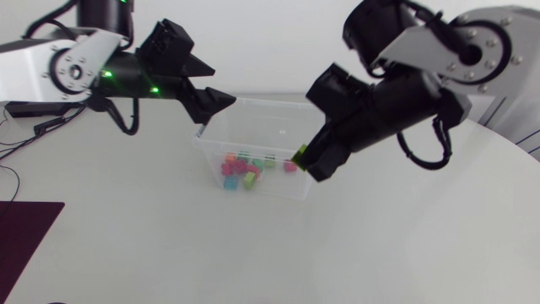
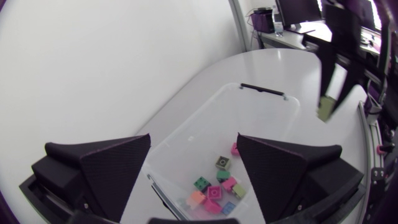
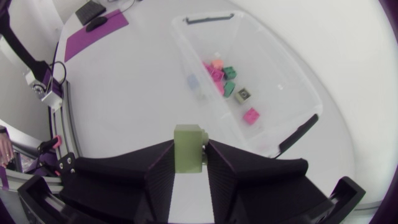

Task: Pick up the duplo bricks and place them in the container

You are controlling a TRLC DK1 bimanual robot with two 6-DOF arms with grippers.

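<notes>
A clear plastic container (image 1: 272, 127) stands mid-table with several small duplo bricks (image 1: 243, 171) in pink, green, orange and blue on its floor. My right gripper (image 1: 309, 160) hangs over the container's right end, shut on a light green brick (image 1: 300, 153). The right wrist view shows that green brick (image 3: 188, 147) pinched between the fingers, with the container (image 3: 280, 68) and its bricks (image 3: 225, 76) ahead. My left gripper (image 1: 211, 105) is open and holds nothing above the container's left rim. In the left wrist view, its gripper (image 2: 194, 144) looks down on the bricks (image 2: 216, 186), with the green brick (image 2: 325, 110) beyond.
A dark purple mat (image 1: 24, 232) lies at the table's front left corner, and cables (image 1: 21, 127) trail along the left edge. The white tabletop (image 1: 380, 245) stretches in front of and to the right of the container.
</notes>
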